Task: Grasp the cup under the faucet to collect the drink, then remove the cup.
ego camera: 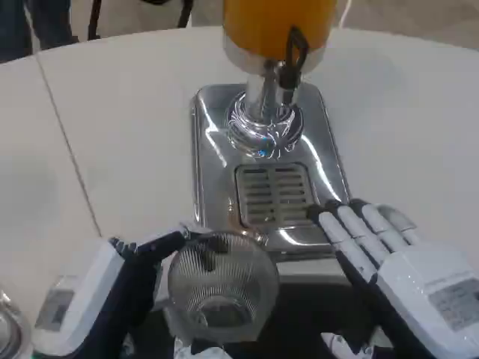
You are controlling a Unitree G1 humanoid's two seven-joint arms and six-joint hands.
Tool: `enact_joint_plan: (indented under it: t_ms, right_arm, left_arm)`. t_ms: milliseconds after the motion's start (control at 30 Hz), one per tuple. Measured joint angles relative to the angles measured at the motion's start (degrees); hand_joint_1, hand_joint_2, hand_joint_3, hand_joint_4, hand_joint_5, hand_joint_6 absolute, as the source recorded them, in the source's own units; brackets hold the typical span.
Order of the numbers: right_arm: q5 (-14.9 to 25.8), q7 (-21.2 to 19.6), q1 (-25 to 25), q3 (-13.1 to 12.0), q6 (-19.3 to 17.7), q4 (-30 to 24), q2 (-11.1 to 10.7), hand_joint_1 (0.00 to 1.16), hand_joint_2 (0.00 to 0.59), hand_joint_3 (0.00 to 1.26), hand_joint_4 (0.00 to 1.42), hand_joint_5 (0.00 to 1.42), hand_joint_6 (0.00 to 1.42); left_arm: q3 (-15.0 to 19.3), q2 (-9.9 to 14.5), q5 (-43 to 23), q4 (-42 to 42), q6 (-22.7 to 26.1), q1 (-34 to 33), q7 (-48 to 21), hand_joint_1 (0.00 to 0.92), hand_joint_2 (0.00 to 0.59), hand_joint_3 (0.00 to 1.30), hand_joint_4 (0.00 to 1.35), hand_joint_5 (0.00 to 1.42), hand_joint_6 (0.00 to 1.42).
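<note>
Cup (221, 288) clear, ribbed glass, held by left hand (112, 288)

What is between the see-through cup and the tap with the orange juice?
In the head view, the slotted drip grate on the shiny dispenser base lies between the cup and the tap.

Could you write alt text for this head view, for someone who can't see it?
A robot's left hand holds a clear ribbed cup near the front of a steel drip tray, below an orange drink dispenser. Its right hand hovers open beside the tray.
</note>
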Motion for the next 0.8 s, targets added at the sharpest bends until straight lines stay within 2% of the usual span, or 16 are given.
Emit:
enact_joint_plan:
  t_ms: [333, 500, 633, 800]
  right_arm:
    - [-0.09, 0.02, -0.92, -0.05, 1.02, 0.30, 0.05, 0.42, 0.488, 0.00, 0.00, 0.00, 0.05]
    - [-2.03, 0.46, -0.55, 0.15, 3.32, -0.11, 1.35, 0.42, 0.489, 0.00, 0.00, 0.00, 0.05]
    - [-2.93, 0.66, 0.87, -0.01, 4.80, -0.71, 2.36, 0.42, 0.488, 0.00, 0.00, 0.00, 0.05]
    - [-3.58, 1.49, 1.33, -0.23, 5.93, -0.88, 2.55, 0.43, 0.485, 0.00, 0.00, 0.00, 0.05]
  left_arm:
    - [0.00, -1.64, 0.10, -0.14, 0.54, 0.02, 0.00, 0.654, 0.045, 1.23, 1.16, 1.42, 1.42]
    - [-0.14, -2.43, 0.35, -0.10, 1.99, -0.81, 0.00, 0.652, 0.045, 1.23, 1.16, 1.42, 1.42]
    - [-1.22, -4.12, 2.16, 2.46, 4.03, -4.55, 0.39, 0.652, 0.046, 1.23, 1.16, 1.42, 1.42]
    - [-3.51, -7.43, 4.68, 9.44, 7.50, -12.20, 2.95, 0.651, 0.046, 1.23, 1.15, 1.42, 1.42]
